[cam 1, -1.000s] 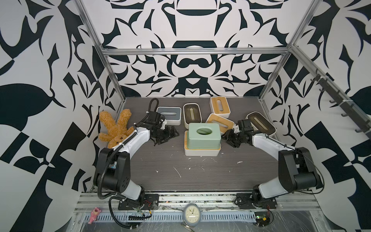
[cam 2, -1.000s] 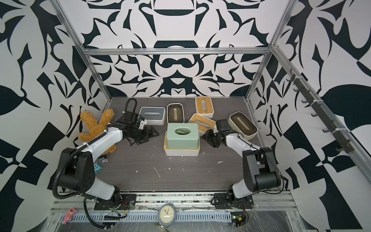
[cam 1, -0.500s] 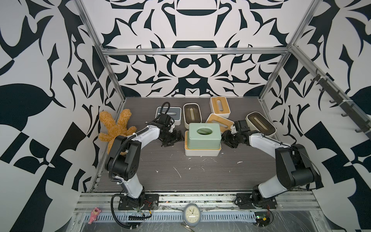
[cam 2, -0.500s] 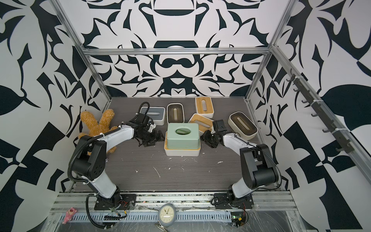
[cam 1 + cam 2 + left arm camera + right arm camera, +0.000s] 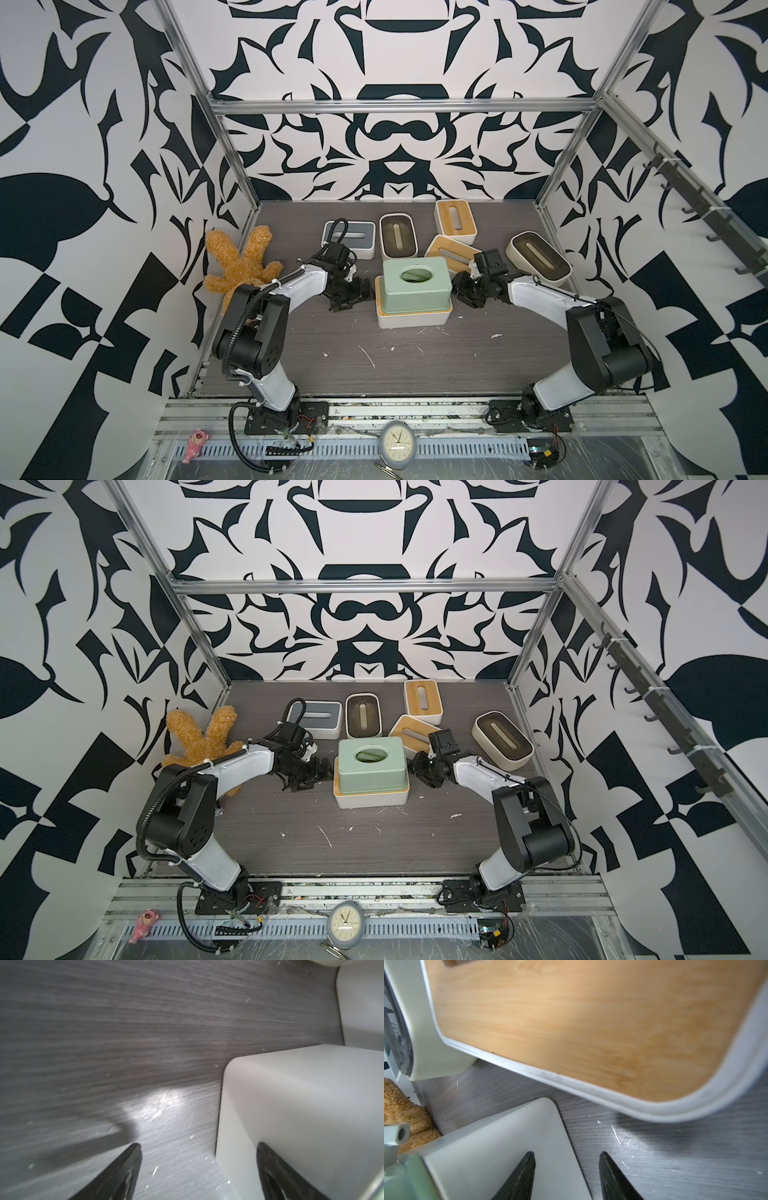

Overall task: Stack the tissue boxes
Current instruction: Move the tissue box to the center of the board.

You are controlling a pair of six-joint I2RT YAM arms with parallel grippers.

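1. The mint green tissue box (image 5: 415, 282) sits on top of a white bamboo-lidded box (image 5: 411, 318) in the middle of the dark wood-grain table (image 5: 415, 365). The bamboo rim shows around its base.
2. The left gripper (image 5: 360, 291) is low, just beside the left end of this stack. In the left wrist view its fingers (image 5: 124, 1172) stand wide apart with nothing between them, one over bare table and the other in front of the white box's wall.
3. The right gripper (image 5: 462, 291) is just beside the stack's right end. Its fingers (image 5: 521, 1178) are about half open, with a clear gap between the tips and nothing clamped.
4. Behind the stack lie a grey-lidded box (image 5: 353, 237) and a cream dark-lidded box (image 5: 399, 235). A tilted bamboo-lidded box (image 5: 449, 251) lies just behind the right gripper, and a rear bamboo-lidded box (image 5: 455, 220) lies farther back.
5. A second cream box (image 5: 538, 257) lies near the right wall.
6. A brown plush bunny (image 5: 241, 266) leans at the left wall.
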